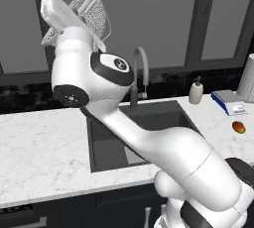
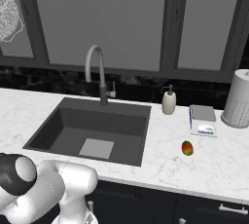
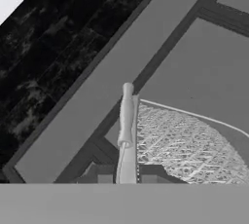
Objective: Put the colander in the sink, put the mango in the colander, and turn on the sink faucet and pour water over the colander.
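Clamped on colander (image 1: 93, 11), gripper (image 3: 127, 177) raised high at far left; sink (image 2: 121, 116) unfilled, mango (image 2: 187, 148) on right counter (image 2: 214, 164), faucet (image 2: 97, 72) off.

Worktop (image 2: 160, 162): white marble, sink (image 2: 92, 130) recessed in it.
Behind sink: faucet (image 2: 99, 74), upright.
Right of sink: soap pump bottle (image 2: 168, 101); scale (image 2: 202, 120); paper towel roll (image 2: 237, 99).
Near front edge: mango (image 2: 187, 148), apart from scale.

A white marble counter (image 2: 44, 106) runs beneath tall grey windows (image 2: 102, 18) with dark frames, backed by a black stone wall strip (image 2: 141, 89), with dark cabinets (image 2: 160, 208) below.
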Tool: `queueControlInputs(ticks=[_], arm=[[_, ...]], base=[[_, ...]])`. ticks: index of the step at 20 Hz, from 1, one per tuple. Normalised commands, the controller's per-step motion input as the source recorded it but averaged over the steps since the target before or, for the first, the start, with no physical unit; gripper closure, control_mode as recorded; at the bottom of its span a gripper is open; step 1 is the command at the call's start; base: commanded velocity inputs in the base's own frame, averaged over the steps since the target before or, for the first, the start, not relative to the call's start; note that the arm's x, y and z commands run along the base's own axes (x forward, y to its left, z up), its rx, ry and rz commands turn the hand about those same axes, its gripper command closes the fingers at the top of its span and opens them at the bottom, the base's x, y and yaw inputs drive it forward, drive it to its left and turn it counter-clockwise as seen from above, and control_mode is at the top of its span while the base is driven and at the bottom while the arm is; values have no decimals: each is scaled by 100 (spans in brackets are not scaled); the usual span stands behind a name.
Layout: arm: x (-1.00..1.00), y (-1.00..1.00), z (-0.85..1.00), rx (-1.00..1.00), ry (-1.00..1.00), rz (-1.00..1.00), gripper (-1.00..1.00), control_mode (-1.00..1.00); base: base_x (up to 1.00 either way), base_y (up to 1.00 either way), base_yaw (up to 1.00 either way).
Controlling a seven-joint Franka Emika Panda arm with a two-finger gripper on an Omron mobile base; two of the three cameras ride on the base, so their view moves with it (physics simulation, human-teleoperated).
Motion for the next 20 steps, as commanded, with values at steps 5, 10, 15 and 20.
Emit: queueControlInputs(ticks=[5,10,15,20], arm=[[-100,-80,3,74,-43,3,100,-100],[-95,-99,-4,82,-17,10,100,-100],[-77,-100,-28,77,-19,18,100,-100],[-37,-100,-26,53,-48,37,100,-100]], base=[[0,0,0],[0,0,0],[0,0,0],[0,0,0]])
